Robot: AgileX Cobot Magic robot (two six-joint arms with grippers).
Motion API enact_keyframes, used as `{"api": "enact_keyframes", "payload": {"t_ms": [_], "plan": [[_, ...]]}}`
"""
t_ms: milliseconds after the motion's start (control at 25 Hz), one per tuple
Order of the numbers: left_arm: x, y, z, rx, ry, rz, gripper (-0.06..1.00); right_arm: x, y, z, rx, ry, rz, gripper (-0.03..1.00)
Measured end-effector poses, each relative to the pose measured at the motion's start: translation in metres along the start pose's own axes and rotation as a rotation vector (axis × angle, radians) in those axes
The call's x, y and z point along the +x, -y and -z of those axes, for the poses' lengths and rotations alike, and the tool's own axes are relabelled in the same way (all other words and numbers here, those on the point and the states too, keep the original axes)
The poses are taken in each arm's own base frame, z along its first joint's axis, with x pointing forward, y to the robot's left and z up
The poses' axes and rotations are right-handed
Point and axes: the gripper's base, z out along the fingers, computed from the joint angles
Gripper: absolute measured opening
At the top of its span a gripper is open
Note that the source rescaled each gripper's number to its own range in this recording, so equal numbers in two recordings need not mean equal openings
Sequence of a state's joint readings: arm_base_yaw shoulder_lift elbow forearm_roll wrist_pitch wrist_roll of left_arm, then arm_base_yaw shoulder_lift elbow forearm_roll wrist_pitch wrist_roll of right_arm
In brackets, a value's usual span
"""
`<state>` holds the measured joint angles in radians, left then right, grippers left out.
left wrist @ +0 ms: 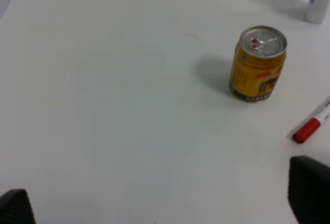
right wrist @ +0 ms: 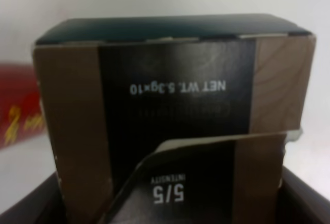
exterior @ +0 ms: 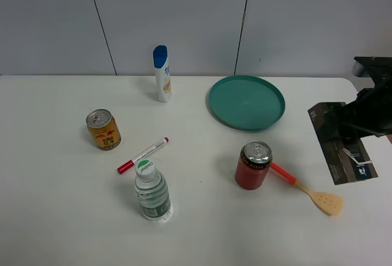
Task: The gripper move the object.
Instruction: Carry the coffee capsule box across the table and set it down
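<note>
The object, a long flat dark brown box (exterior: 340,143), is held slanted in the air above the right edge of the table in the exterior high view. My right gripper (exterior: 358,119) is over its far half, and its fingers are closed on the box's sides. In the right wrist view the box (right wrist: 175,105) fills the frame between the dark fingers (right wrist: 31,208). My left gripper (left wrist: 162,198) is open and empty, with only its fingertips (left wrist: 309,188) showing above bare table. It is out of the exterior high view.
A teal plate (exterior: 247,102) is at the back right. A red can (exterior: 253,166) and a red-handled spatula (exterior: 309,191) lie left of the box. A yellow can (exterior: 103,129), a red marker (exterior: 143,154), a water bottle (exterior: 151,191) and a shampoo bottle (exterior: 162,74) stand further left.
</note>
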<state>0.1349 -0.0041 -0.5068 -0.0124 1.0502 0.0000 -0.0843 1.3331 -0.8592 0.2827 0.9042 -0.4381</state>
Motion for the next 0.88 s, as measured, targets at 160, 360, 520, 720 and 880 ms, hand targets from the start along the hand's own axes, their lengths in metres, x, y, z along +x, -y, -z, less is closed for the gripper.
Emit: {"api": "enact_keyframes", "payload": {"t_ms": [160, 360, 520, 720, 880], "plan": [[0.0, 0.0, 0.0, 0.0, 0.0, 0.0, 1.0, 0.01, -0.008, 0.016, -0.025, -0.019, 0.012, 0.0], [0.0, 0.0, 0.0, -0.002, 0.0, -0.001, 1.0, 0.02, -0.022, 0.038, -0.081, 0.014, 0.006, 0.0], [0.0, 0.0, 0.0, -0.002, 0.0, -0.001, 1.0, 0.03, -0.034, 0.056, -0.133, 0.044, 0.016, 0.0], [0.0, 0.0, 0.0, -0.001, 0.0, 0.0, 1.0, 0.033, -0.054, 0.074, -0.281, 0.144, 0.002, 0.0], [0.0, 0.0, 0.0, -0.001, 0.0, 0.0, 1.0, 0.026, -0.068, 0.082, -0.447, 0.236, -0.015, 0.0]]}}
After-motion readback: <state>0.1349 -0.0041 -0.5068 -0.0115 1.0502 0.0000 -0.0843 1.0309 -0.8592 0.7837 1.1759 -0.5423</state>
